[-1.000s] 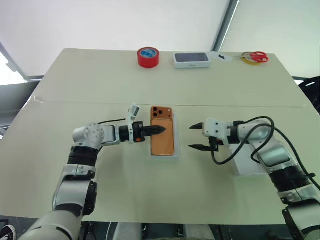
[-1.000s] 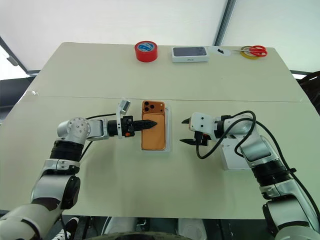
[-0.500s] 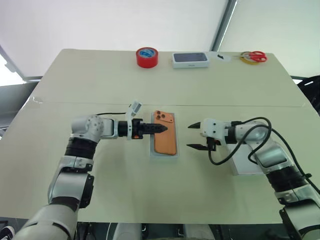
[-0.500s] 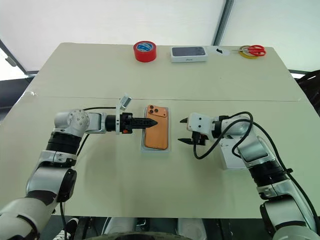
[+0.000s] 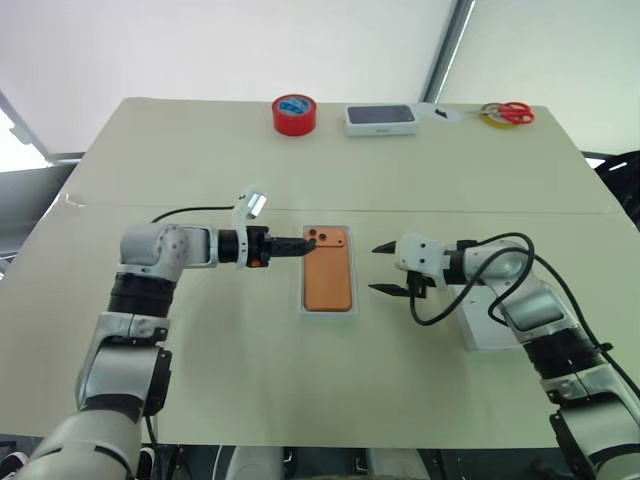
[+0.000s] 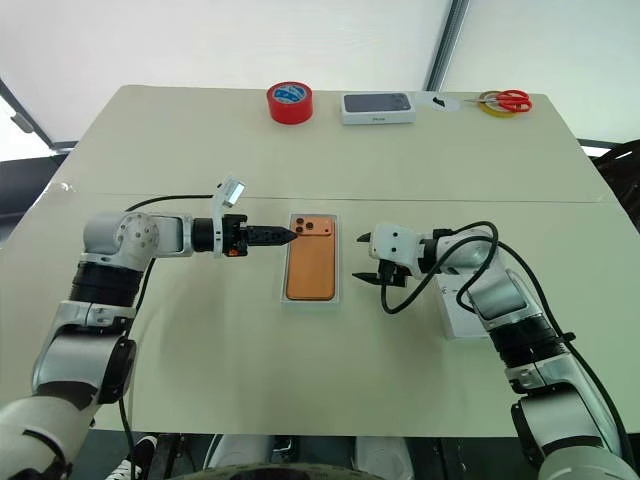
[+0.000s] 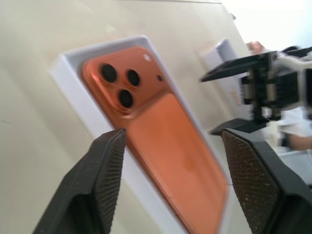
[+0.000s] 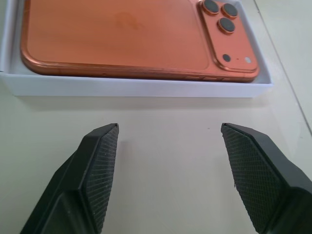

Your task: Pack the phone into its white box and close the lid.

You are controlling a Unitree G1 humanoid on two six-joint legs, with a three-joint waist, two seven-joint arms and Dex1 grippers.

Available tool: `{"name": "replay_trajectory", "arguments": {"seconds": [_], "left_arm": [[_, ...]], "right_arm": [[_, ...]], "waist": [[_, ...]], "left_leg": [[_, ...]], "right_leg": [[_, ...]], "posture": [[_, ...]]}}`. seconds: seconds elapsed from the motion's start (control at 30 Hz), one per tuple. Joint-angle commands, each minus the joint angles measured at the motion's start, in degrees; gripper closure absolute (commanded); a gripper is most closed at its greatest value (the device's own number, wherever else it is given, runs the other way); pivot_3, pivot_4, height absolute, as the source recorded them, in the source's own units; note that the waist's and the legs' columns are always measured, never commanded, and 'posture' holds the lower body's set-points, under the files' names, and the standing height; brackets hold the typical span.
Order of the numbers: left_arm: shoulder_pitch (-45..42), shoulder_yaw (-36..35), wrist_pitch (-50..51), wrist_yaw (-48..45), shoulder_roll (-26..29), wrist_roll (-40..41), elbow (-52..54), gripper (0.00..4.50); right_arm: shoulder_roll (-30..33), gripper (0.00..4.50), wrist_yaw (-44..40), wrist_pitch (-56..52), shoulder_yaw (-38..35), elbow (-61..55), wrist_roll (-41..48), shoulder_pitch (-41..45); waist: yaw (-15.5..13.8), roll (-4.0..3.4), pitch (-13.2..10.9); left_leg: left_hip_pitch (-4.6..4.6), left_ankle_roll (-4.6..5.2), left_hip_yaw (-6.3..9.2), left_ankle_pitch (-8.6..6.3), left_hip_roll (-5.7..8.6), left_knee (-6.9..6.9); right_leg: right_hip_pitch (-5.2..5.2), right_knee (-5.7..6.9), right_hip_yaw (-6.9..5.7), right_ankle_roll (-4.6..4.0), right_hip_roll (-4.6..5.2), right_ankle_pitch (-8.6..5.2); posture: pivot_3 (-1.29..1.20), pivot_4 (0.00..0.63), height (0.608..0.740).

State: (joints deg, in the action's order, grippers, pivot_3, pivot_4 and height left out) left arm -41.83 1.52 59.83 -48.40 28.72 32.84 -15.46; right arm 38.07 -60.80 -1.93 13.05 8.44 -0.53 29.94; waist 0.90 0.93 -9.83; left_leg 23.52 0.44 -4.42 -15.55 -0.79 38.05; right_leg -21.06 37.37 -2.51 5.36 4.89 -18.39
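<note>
phone point(image 5: 329, 274) in white box point(image 5: 349, 304), lid point(image 5: 487, 328) to its right, tape point(image 5: 295, 113) far behind

The white box point(image 8: 136, 87) is cut off at the edge in the right wrist view, so one long side of the phone point(image 8: 117, 39) can't be made out there. Its inner floor is completely covered by the phone. In the left wrist view the phone's far end is clipped by the frame and the right gripper point(image 7: 229, 102) is pretty blurred. The lid point(image 5: 492, 325) is mostly hidden behind the right arm and its cable. The small stuff by the scissors point(image 5: 508, 113) on the tabletop point(image 5: 200, 160) is too tiny to be identified.
</note>
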Motion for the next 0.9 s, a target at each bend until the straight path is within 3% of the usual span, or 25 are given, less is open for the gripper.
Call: {"name": "replay_trajectory", "arguments": {"seconds": [0.03, 0.13, 0.17, 0.27, 0.43, 0.9], "left_arm": [[5.14, 1.20, -13.22, 2.68, 1.77, -7.11, 7.88, 2.98], [9.33, 3.05, -19.98, 2.70, 1.63, -10.74, 10.46, 4.46], [10.41, 4.06, -22.65, 2.44, 1.65, -12.26, 10.76, 4.49], [13.23, 7.50, -27.97, 2.59, -0.01, -15.65, 11.80, 4.49], [14.01, 10.77, -27.26, 2.70, -4.98, -16.64, 11.47, 4.49], [8.26, 18.43, -26.31, -2.10, -17.34, -17.15, 8.75, 4.49]], "right_arm": [[-0.43, 2.79, 2.05, 2.62, -0.71, 1.23, -1.25, 1.65], [-1.22, 4.29, 2.61, 3.20, 0.31, 2.31, -2.38, 1.82], [-1.49, 4.41, 2.69, 3.40, 0.63, 2.63, -2.74, 1.89], [-2.56, 4.41, 2.48, 3.01, 1.94, 3.40, -3.52, 2.06], [-3.04, 4.41, 1.46, 1.96, 2.97, 3.14, -3.88, 2.47], [11.63, 4.41, -5.71, -1.62, -4.69, -9.27, 1.45, -10.52]], "waist": [[-0.06, -0.01, -0.01], [-0.40, -0.02, -0.01], [-0.43, -0.02, -0.01], [-0.47, -0.02, -0.01], [-0.45, -0.05, 0.01], [-1.72, -0.05, 0.01]], "left_leg": [[0.00, 0.00, -0.02, 0.00, -0.01, -0.02], [0.00, 0.00, -0.03, 0.00, -0.01, 0.00], [0.00, 0.00, -0.02, 0.00, -0.01, 0.03], [0.00, 0.02, -0.02, -0.01, 0.02, 0.06], [0.00, 0.05, -0.02, -0.02, 0.02, 0.07], [-0.01, 0.28, 0.00, -0.15, 0.08, 0.26]], "right_leg": [[-0.02, -0.01, 0.01, 0.00, 0.00, 0.00], [0.00, -0.01, 0.02, 0.00, 0.01, 0.00], [0.03, 0.00, 0.01, 0.00, 0.03, 0.00], [0.05, 0.00, 0.00, -0.01, 0.05, 0.00], [0.05, 0.04, 0.00, -0.01, 0.06, 0.00], [0.23, 0.02, -0.03, 0.00, 0.14, 0.01]], "posture": [[0.00, 0.150, 0.730], [0.00, 0.150, 0.730], [0.00, 0.150, 0.730], [0.00, 0.150, 0.730], [0.00, 0.150, 0.730], [0.00, 0.150, 0.730]]}}
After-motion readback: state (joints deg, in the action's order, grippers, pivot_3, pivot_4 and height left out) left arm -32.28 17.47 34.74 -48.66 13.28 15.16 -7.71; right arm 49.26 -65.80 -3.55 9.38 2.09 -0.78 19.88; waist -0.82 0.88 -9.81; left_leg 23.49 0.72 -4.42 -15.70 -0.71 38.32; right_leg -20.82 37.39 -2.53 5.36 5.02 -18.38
